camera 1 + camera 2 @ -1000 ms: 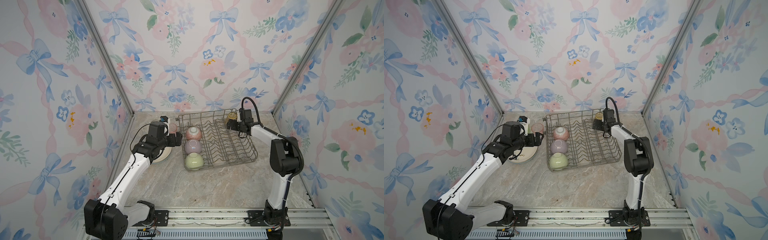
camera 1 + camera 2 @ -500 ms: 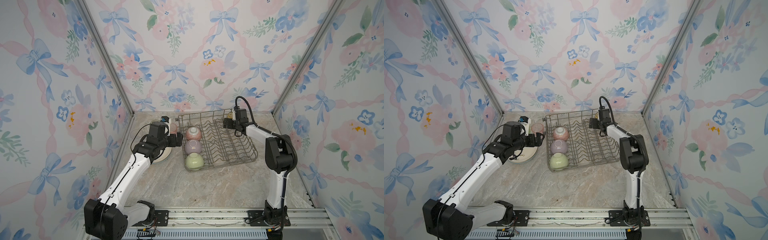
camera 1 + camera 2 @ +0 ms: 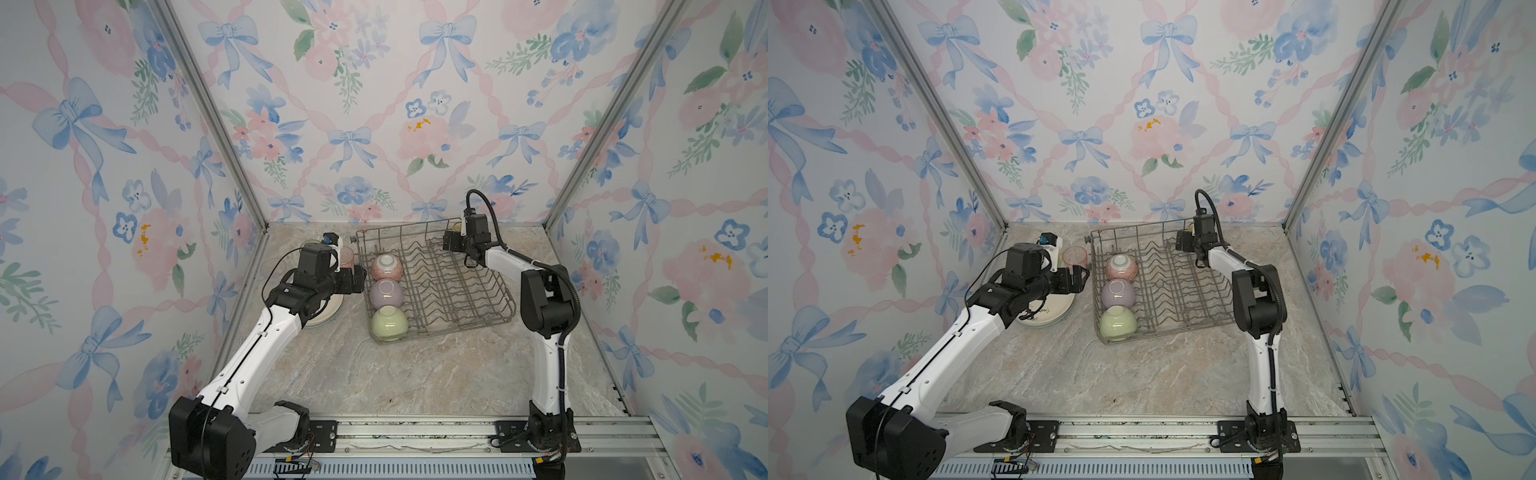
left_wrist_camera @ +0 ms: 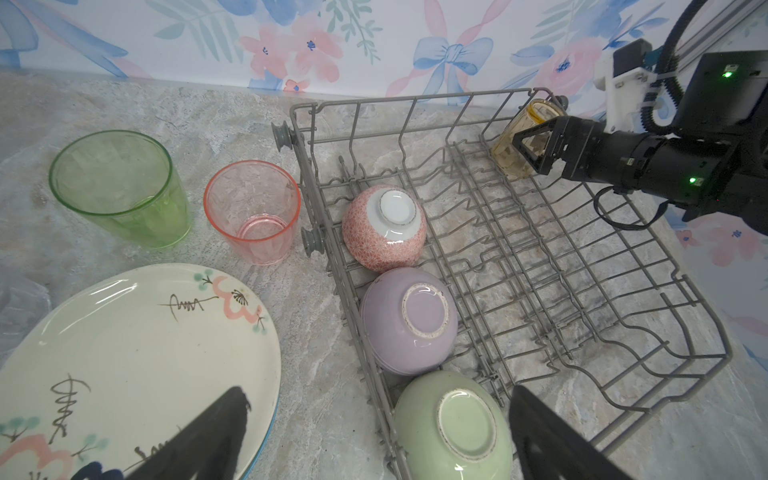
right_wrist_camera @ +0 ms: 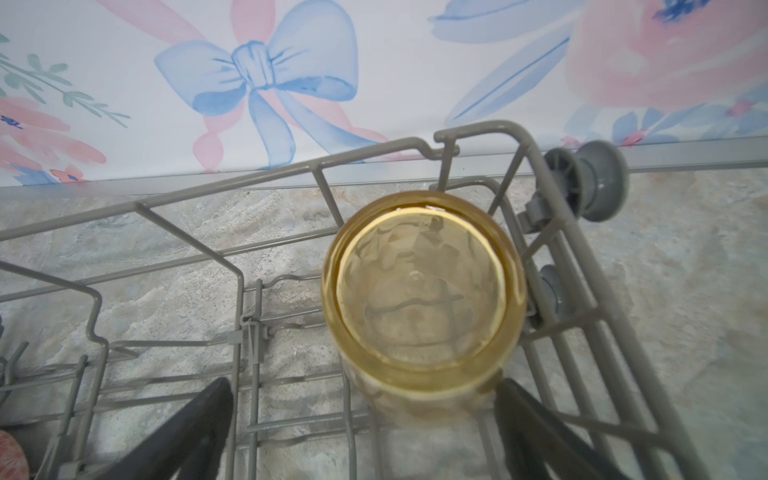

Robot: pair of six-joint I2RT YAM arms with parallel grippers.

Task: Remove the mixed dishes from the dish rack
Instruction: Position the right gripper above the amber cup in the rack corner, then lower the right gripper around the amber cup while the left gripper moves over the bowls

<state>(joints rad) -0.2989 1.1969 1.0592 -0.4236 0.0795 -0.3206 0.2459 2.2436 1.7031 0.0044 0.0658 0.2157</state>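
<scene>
Dishes partly out of the rack: in both top views I see the grey wire dish rack on the marbled tabletop. Three bowls sit upside down in a row along its left side, with the pink bowl at the back, the lilac bowl in the middle and the green bowl nearest. My left gripper hovers just beside the rack's left rim, above stacked plates. My right gripper reaches into the back right corner. A pink tumbler stands outside the rack, behind the plates.

The left wrist view shows plainly a green tumbler upright beside the pink one, both of translucent plastic. The top plate is glossy cream with brushed pink blossoms. The left jaws are spread wide, holding nothing. Across the rack, the right jaws stand wide on either side of an amber tumbler tipped into the corner.

Only the right wrist view shows that tumbler's round base facing up, its mouth down on the wires, beside a grey wheel. One jaw stands clear of it; whether the other touches, I cannot tell.
</scene>
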